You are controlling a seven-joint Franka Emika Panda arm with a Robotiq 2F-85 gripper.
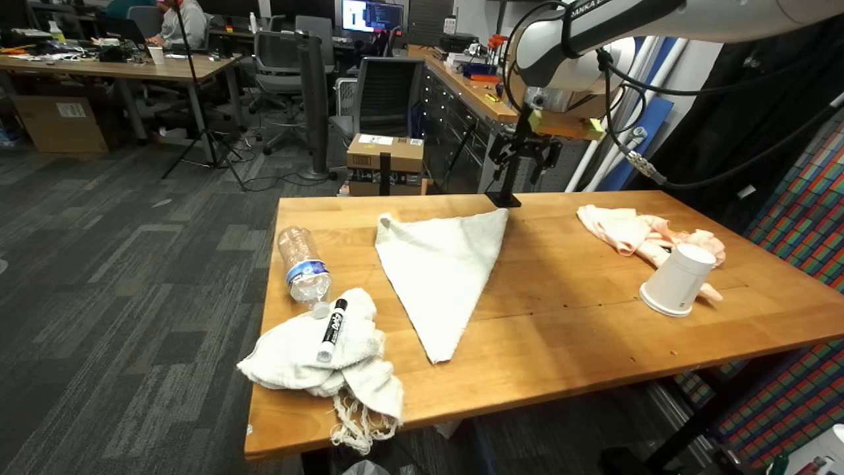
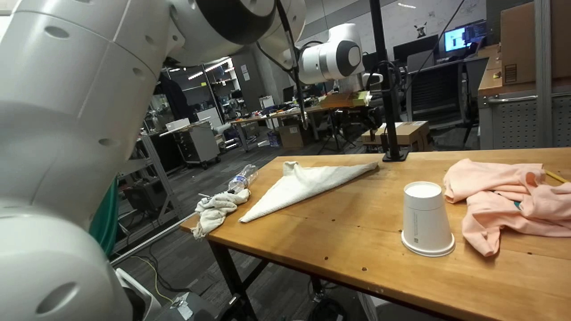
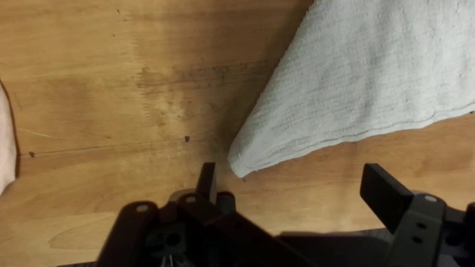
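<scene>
I take this for a robotics lab sharing its room with office desks: the white robot arm [image 1: 580, 49] I drive hangs over a wooden worktable [image 1: 554, 343], and in an exterior view a bench with dark drawers [image 1: 440, 99] runs behind that table. Far left there, I see a cluttered desk [image 1: 168, 71], a seated person [image 1: 186, 28] and a tripod [image 1: 192, 69], with office chairs [image 1: 278, 53] and a lit monitor [image 1: 371, 14] toward the far middle, above grey patterned carpet [image 1: 119, 264]. An exterior view also gives me a drawer cabinet on casters [image 2: 196, 145], far left, and, far right, a cardboard box [image 2: 517, 42] on a perforated metal bench [image 2: 515, 122].
</scene>
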